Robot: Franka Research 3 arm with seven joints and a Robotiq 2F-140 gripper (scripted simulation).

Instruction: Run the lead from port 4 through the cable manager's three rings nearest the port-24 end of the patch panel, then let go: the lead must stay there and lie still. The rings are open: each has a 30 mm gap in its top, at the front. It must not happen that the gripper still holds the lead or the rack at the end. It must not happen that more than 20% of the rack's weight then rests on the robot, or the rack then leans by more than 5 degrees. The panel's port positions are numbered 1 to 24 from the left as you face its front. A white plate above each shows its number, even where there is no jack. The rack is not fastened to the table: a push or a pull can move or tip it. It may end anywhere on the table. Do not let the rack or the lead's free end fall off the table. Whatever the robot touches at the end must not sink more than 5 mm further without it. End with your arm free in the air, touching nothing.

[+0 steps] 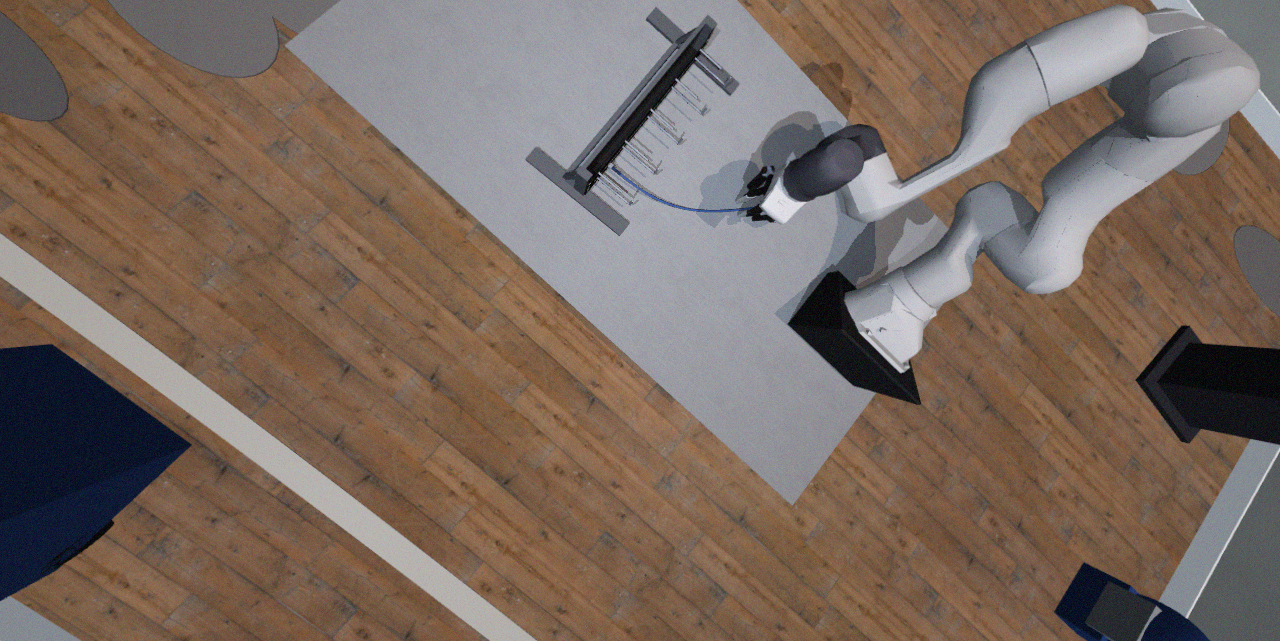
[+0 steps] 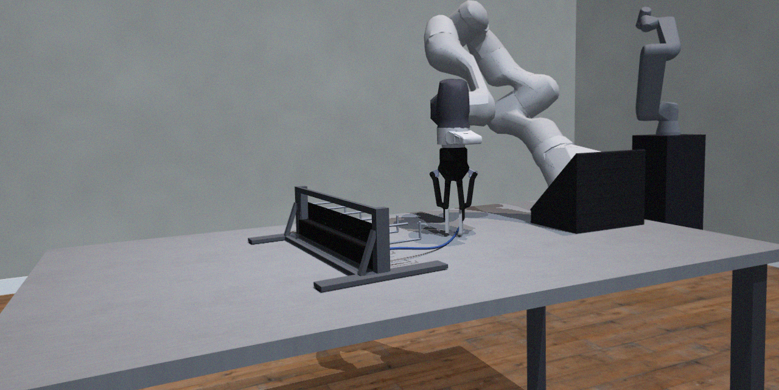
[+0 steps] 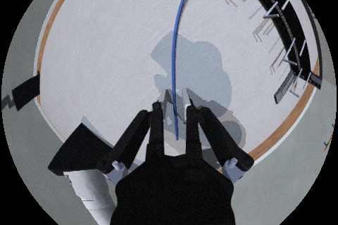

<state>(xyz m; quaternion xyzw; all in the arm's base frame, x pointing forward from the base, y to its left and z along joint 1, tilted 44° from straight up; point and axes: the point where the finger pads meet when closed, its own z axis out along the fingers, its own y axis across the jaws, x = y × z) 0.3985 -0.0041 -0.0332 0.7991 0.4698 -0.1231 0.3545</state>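
Observation:
The dark patch-panel rack (image 1: 637, 103) (image 2: 335, 230) (image 3: 278, 10) stands on the grey table (image 1: 465, 37) (image 2: 163, 300). A blue lead (image 1: 680, 206) (image 2: 425, 247) (image 3: 176, 38) runs from its jack near the rack's closer end and curves across the table top to my gripper. My gripper (image 1: 753, 196) (image 2: 453, 230) (image 3: 174, 95) points straight down with its fingertips at the table. The fingers stand narrowly apart on both sides of the lead's free end, with a gap on each side. The wire rings (image 1: 691, 96) (image 3: 292, 53) at the rack's other end hold no lead.
The arm's black wedge base (image 1: 850, 350) (image 2: 588, 191) stands on the table's edge behind the gripper. A second grey arm (image 2: 656, 72) on a black pedestal (image 1: 1208, 391) stands off the table. The rack's flat feet (image 1: 577, 191) (image 2: 375, 276) stick out at both ends.

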